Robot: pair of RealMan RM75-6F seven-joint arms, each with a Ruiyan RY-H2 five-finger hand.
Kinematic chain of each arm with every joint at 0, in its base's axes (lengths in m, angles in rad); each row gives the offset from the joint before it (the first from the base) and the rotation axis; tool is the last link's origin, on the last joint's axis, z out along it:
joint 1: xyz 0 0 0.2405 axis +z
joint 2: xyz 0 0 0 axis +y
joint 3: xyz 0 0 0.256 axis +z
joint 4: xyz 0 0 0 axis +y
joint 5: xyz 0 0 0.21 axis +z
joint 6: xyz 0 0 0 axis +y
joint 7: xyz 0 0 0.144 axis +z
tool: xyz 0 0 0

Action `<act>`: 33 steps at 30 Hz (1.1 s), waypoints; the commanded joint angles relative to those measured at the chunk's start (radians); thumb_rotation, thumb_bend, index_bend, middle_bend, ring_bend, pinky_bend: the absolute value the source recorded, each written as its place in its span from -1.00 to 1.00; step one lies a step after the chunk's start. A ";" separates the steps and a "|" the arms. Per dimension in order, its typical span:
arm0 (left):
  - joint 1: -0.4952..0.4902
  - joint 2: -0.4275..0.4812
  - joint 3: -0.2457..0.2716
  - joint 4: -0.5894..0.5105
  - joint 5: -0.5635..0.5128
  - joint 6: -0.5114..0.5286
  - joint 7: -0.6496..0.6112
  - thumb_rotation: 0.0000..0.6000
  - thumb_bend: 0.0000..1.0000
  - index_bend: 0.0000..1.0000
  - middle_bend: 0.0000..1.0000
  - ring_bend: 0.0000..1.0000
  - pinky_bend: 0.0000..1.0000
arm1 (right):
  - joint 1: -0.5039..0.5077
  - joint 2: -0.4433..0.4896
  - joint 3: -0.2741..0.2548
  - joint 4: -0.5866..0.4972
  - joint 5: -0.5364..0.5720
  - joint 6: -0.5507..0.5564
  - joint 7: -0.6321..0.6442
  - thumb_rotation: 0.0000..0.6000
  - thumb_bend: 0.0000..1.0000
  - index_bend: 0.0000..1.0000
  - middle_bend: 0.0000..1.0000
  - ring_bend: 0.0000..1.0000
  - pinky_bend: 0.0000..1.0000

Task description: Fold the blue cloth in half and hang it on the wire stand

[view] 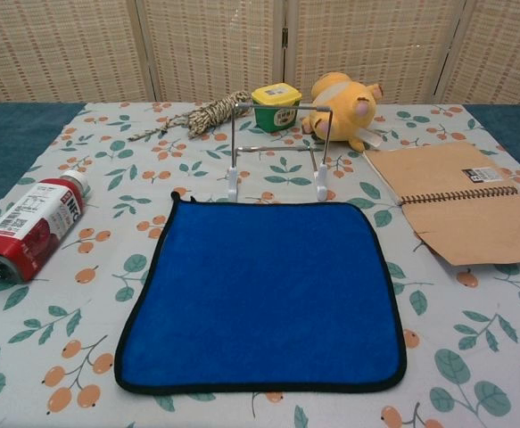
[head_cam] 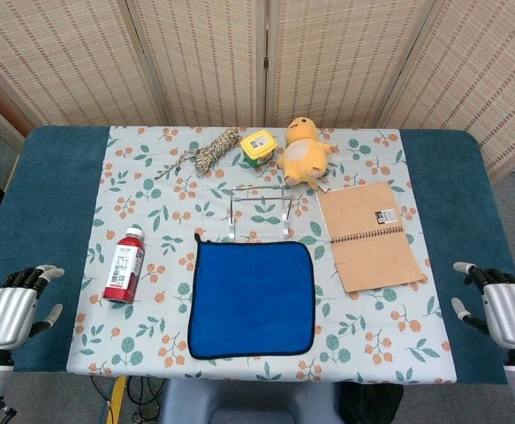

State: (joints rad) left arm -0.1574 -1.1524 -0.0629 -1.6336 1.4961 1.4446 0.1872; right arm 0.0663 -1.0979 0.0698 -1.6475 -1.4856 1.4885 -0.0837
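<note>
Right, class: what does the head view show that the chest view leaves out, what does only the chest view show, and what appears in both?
Only the head view shows the left hand and right hand, both empty with fingers apart at the table's near corners.

Only the chest view shows the wire stand side-on, upright behind the cloth.

Both show the blue cloth lying flat and unfolded, the red bottle on its side, the notebook, plush toy, rope and yellow-lidded tub.

The blue cloth [view: 261,294] lies flat and unfolded just before the upright wire stand [view: 277,152], a red bottle [view: 29,230] to its left.
</note>
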 commanded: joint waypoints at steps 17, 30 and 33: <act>-0.038 0.023 0.030 0.036 0.152 0.021 -0.118 1.00 -0.44 -0.35 -0.10 -0.09 -0.02 | 0.001 0.010 -0.005 0.004 -0.094 0.056 0.055 1.00 -0.43 -0.43 -0.02 -0.16 -0.05; -0.159 0.014 0.080 0.042 0.366 -0.047 -0.181 1.00 -0.44 -0.26 0.43 0.43 0.61 | 0.076 0.026 -0.054 -0.030 -0.279 -0.001 0.039 1.00 -0.43 -0.35 0.39 0.27 0.39; -0.194 -0.006 0.094 0.047 0.406 -0.081 -0.185 1.00 -0.44 -0.26 0.51 0.50 0.68 | 0.102 0.017 -0.072 -0.032 -0.323 -0.033 0.032 1.00 -0.43 -0.32 0.51 0.39 0.50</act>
State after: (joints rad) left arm -0.3326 -1.1453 0.0208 -1.5891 1.8822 1.3822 0.0054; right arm 0.1501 -1.0753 0.0114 -1.6754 -1.7851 1.4761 -0.0455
